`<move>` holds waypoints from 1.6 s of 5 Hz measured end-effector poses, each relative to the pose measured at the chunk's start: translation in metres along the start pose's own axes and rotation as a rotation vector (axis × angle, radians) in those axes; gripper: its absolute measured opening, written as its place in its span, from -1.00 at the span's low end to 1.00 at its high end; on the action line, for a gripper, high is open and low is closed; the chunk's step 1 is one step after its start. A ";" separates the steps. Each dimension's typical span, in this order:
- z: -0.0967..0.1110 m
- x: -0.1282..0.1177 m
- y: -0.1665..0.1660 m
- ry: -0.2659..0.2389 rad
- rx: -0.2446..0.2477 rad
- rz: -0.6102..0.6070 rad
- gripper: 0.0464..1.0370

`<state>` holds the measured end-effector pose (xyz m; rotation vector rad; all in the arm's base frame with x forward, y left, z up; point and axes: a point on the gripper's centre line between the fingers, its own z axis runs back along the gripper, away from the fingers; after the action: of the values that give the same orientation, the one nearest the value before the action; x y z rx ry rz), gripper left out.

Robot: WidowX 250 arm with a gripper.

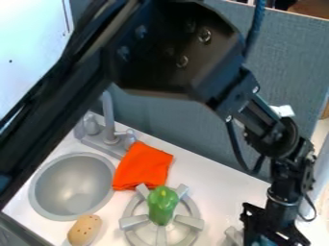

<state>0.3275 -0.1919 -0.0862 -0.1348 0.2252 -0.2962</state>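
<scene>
My gripper (pixel 273 231) is hanging lower right, by a partly hidden teal thing (pixel 262 241); spread or pinching, I cannot tell. One green pepper (pixel 162 205) is resting leftward on a burner (pixel 133 221).

1. Gray round sink (pixel 72 186), set into the white worktop (pixel 208 180) at the left, with a smooth bowl and a raised rim
2. Gray faucet (pixel 108 115) behind the sink, with an upright spout and a rounded knob on either side
3. Bright orange cloth (pixel 143 166), crumpled on the worktop between sink and burner, close to the faucet's base
4. Gray stove burner (pixel 133 222) near the bottom edge, round, with thick prongs
5. Green pepper (pixel 162 205) upright on the middle of the burner
6. Tan, oval, potato-like thing (pixel 85 230) with dark specks, just beside the sink's lower rim
7. Blue-gray panel (pixel 289 62) standing behind the worktop; white panel (pixel 32 43) at upper left
</scene>
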 end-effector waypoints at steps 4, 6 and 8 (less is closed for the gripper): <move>0.038 -0.007 0.008 -0.036 0.108 -0.034 -0.21; 0.059 -0.005 0.048 -0.076 0.150 0.059 -0.21; 0.066 0.010 0.079 -0.172 0.164 0.147 -0.21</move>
<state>0.3742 -0.1131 -0.0371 0.0193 0.0397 -0.1544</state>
